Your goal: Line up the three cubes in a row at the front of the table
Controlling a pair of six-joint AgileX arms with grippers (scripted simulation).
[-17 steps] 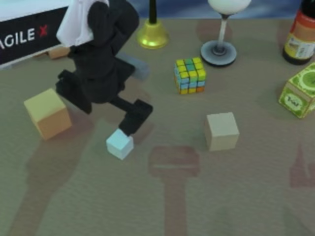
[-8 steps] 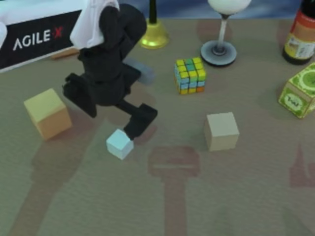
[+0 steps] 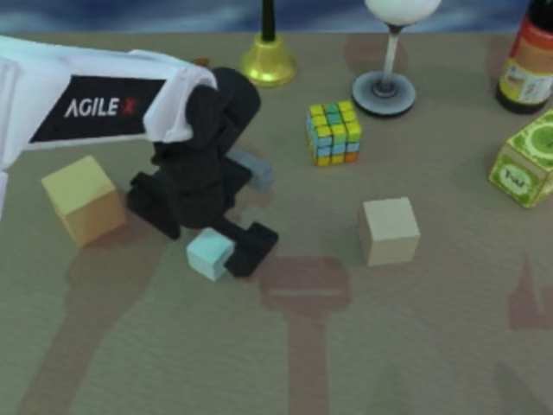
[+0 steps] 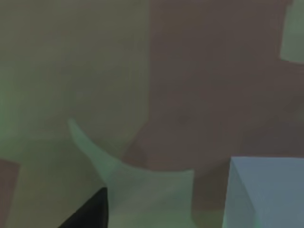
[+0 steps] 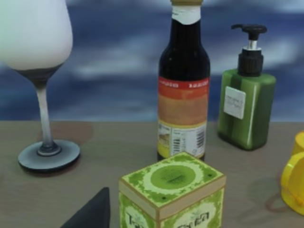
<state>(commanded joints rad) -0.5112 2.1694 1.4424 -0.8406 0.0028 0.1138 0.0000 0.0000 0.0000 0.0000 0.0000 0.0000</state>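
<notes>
Pale blue cube [image 3: 210,253] sat left of centre on the table [image 3: 406,346], between spread fingers of the left gripper [image 3: 226,251], not clamped. Beige cube [image 3: 390,230] right; yellowish-tan cube [image 3: 83,198] left.

**A rendered tabletop test scene**

A patterned brown counter [image 3: 415,346] before a painted blue sky carries unrelated household props: a wine glass [image 5: 38,57], sauce bottle [image 5: 184,80], soap dispenser [image 5: 246,95], brass bell [image 3: 267,52], puzzle cube [image 3: 333,133].

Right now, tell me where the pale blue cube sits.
In the top view the pale blue cube lies left of centre, at the left end effector, between the yellowish-tan cube and the beige cube.
</notes>
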